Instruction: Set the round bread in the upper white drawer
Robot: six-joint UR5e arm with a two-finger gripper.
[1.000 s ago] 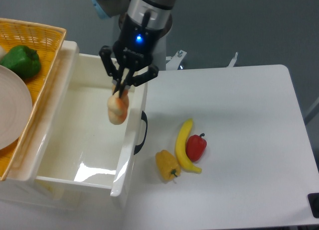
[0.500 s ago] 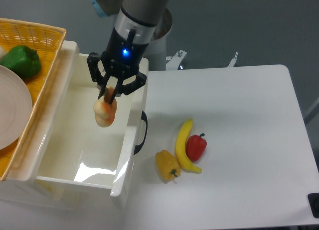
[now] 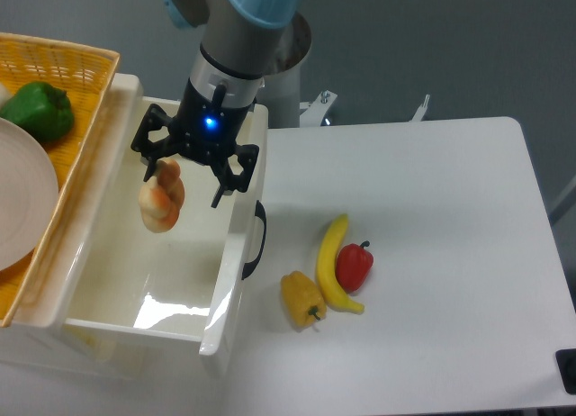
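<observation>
The round bread (image 3: 160,200), a pale bun with orange-brown patches, is inside the outline of the upper white drawer (image 3: 232,263), toward its back half. My gripper (image 3: 184,180) hovers over the drawer with its fingers spread wide, so it is open. The bread sits just under the left finger (image 3: 149,160), no longer pinched between both. Whether the bread rests on the drawer floor cannot be told. The drawer is pulled out, with its black handle (image 3: 258,240) facing the table.
A yellow woven basket (image 3: 67,65) at the left holds a green pepper (image 3: 38,110) and a white plate (image 3: 22,200). On the white table (image 3: 432,254) lie a yellow bell pepper (image 3: 301,298), a banana (image 3: 331,264) and a red pepper (image 3: 354,266).
The gripper carried the bread leftward from above the drawer's right rim to over its inside, then spread its fingers apart, letting go of the bread.
</observation>
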